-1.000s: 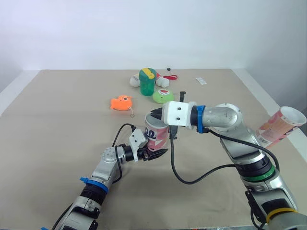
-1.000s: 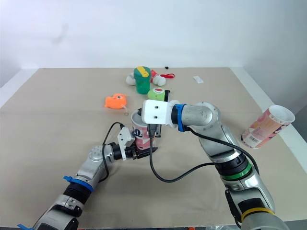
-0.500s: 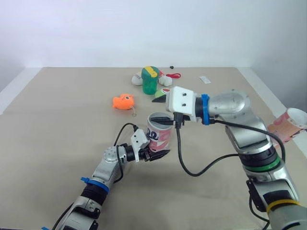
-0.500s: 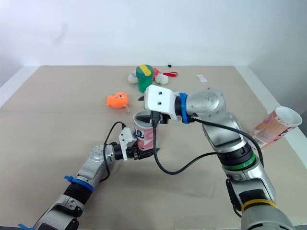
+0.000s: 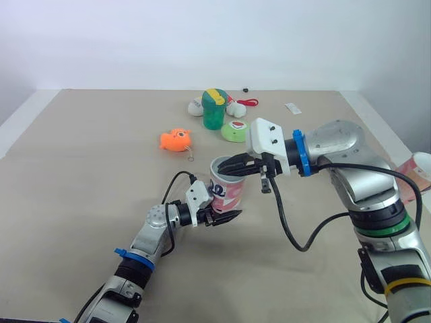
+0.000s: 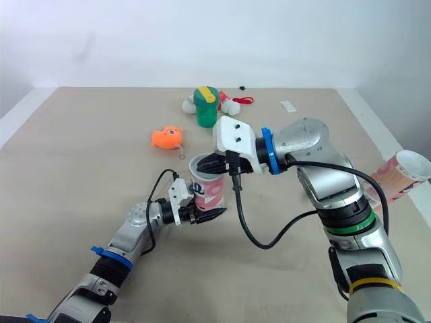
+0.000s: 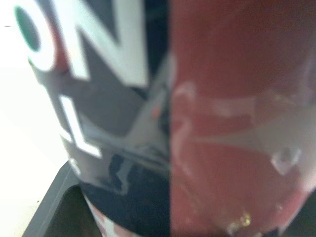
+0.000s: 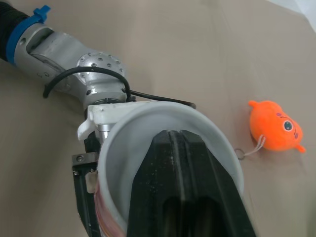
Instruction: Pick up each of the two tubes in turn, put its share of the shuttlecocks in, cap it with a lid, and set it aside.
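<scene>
Left pincer [image 5: 221, 214] clamped on tube [image 5: 227, 193]; right pincer [image 5: 229, 167] closed, arm bent leftward.

A tan table [image 5: 81, 168] meets a plain white wall [image 5: 135, 40] under soft, even light.

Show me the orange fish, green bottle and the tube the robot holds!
orange fish [image 5: 176, 140], left eye view, body middle.
green bottle [image 5: 214, 116], left eye view, its side.
held tube [image 5: 227, 191], left eye view, printed wall.

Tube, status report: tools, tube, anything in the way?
Left tool shut on tube near its base, upright, uncapped. Right tool shut, tips at the tube mouth. Off right: second tube, uncapped. Orange toy beyond, apart.
</scene>
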Robot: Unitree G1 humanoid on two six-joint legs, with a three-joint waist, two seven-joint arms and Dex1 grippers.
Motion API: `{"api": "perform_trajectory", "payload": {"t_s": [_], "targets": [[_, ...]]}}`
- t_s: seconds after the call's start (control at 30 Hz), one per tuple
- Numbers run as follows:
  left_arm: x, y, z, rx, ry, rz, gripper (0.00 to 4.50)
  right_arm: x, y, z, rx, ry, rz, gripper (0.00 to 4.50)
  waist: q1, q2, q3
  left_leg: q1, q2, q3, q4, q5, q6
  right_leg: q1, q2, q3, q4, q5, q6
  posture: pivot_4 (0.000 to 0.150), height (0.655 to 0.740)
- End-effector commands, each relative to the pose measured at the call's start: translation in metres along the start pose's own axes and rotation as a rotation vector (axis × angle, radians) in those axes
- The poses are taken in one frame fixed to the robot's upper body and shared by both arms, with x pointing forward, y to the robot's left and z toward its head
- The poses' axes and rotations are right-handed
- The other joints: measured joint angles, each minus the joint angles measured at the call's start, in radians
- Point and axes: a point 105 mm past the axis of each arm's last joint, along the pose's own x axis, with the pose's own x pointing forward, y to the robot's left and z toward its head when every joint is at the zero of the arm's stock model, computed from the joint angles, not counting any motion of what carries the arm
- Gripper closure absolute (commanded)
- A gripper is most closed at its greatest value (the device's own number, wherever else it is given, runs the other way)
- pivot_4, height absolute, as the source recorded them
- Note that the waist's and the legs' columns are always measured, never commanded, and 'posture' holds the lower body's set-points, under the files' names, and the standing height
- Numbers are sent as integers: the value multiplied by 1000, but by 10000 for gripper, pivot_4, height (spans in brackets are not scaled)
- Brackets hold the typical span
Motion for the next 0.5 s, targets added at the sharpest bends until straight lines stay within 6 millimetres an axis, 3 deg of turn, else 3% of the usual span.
{"api": "perform_trajectory", "payload": {"t_s": [0.03,0.13,0.5], "targets": [[-7,-8,-35,-105,112,30,12622,16,20,-25,9,100,101,44572,0,0,0,0,0,0,0,0,0,0,0,0,0,0,0,1500,7400],[-5,-7,-34,-106,106,36,12622,24,29,-41,-7,162,141,44572,0,1,-2,2,0,0,0,-1,-1,0,0,0,0,-1,0,1500,7400],[-6,-8,-34,-116,97,45,12622,42,53,-59,4,201,233,44572,-1,-7,-21,11,2,0,-2,-3,-4,6,0,-1,-1,-5,-3,1500,7400]]}}
